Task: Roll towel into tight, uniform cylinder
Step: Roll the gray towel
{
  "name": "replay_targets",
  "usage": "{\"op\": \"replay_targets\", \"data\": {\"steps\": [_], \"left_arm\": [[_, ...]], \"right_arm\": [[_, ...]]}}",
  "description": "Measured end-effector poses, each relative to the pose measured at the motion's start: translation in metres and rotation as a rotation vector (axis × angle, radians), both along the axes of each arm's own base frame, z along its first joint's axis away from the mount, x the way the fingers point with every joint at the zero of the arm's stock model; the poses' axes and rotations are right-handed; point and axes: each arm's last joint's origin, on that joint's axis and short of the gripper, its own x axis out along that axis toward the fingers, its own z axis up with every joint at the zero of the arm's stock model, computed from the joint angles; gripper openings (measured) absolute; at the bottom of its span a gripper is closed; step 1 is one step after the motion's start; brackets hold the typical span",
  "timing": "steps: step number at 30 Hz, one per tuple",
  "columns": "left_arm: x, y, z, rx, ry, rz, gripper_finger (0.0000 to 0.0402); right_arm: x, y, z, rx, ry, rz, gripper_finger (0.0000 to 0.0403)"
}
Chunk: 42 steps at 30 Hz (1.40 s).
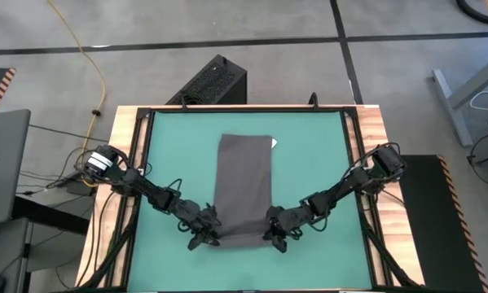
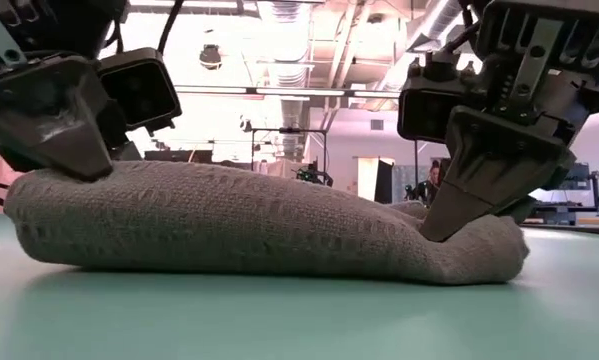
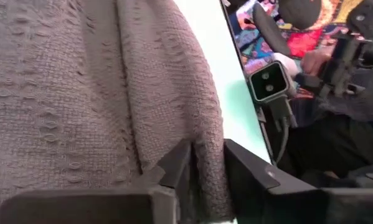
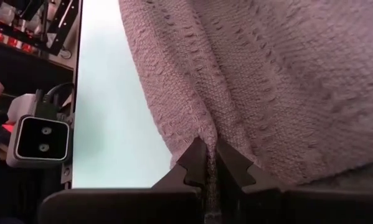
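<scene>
The dark grey towel [image 1: 244, 179] lies lengthwise on the green mat [image 1: 178, 146], with a small white tag [image 1: 274, 144] at its far right corner. Its near end is turned over into a thick, rounded bulge [image 2: 259, 220]. My left gripper [image 1: 213, 236] is at the bulge's left end. Its fingers stand apart, with the cloth's side edge [image 3: 205, 124] running between them. My right gripper [image 1: 274, 234] is at the bulge's right end, shut on the cloth. In the low view the bulge is lower at the right end than at the left. My left gripper [image 3: 206, 155] has the left side edge of the turned-over end between its parted fingers, and the cloth looks to lie loosely against both. The fingers slant down from the table's left. The towel rests on the mat. My right gripper [image 4: 206, 152] pinches the right side edge of the turned-over end [image 4: 205, 127] between its two fingertips, over a fold of several layers. The fingers slant down from the table's right. The cloth is dented in under them [image 2: 459, 225] and rests on the mat.
A black frame [image 1: 129, 163] borders the mat. A black box [image 1: 215, 81] stands beyond the far edge. The low camera [image 3: 270, 84] sits at the near edge. Bare mat lies to either side of the towel.
</scene>
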Motion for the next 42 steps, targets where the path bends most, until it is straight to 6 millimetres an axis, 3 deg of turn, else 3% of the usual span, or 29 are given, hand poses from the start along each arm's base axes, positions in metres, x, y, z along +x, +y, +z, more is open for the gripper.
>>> {"op": "replay_targets", "data": {"steps": [7, 13, 18, 23, 30, 36, 42], "left_arm": [[0.000, 0.012, 0.017, 0.004, -0.057, -0.051, 0.0096], [-0.008, 0.020, 0.050, 0.176, -0.165, 0.025, 0.0084], [-0.012, 0.003, 0.074, 0.346, -0.330, 0.041, 0.0081], [0.004, -0.030, 0.069, 0.532, -0.389, -0.030, 0.0099], [0.052, -0.054, 0.054, 0.652, -0.342, -0.128, 0.0137], [0.082, -0.053, 0.053, 0.743, -0.237, -0.160, 0.0136], [0.088, -0.040, 0.053, 0.759, -0.178, -0.151, 0.0125]], "right_arm": [[0.003, -0.009, -0.001, 0.031, 0.022, -0.063, 0.0034], [0.003, -0.010, -0.001, 0.073, 0.040, -0.091, 0.0034], [0.004, -0.011, -0.001, 0.110, 0.058, -0.100, 0.0034], [0.005, -0.013, -0.001, 0.117, 0.061, -0.104, 0.0034], [0.006, -0.016, -0.001, 0.133, 0.068, -0.118, 0.0034], [0.005, -0.015, -0.002, 0.147, 0.077, -0.132, 0.0034], [0.005, -0.014, -0.002, 0.175, 0.089, -0.136, 0.0034]]}}
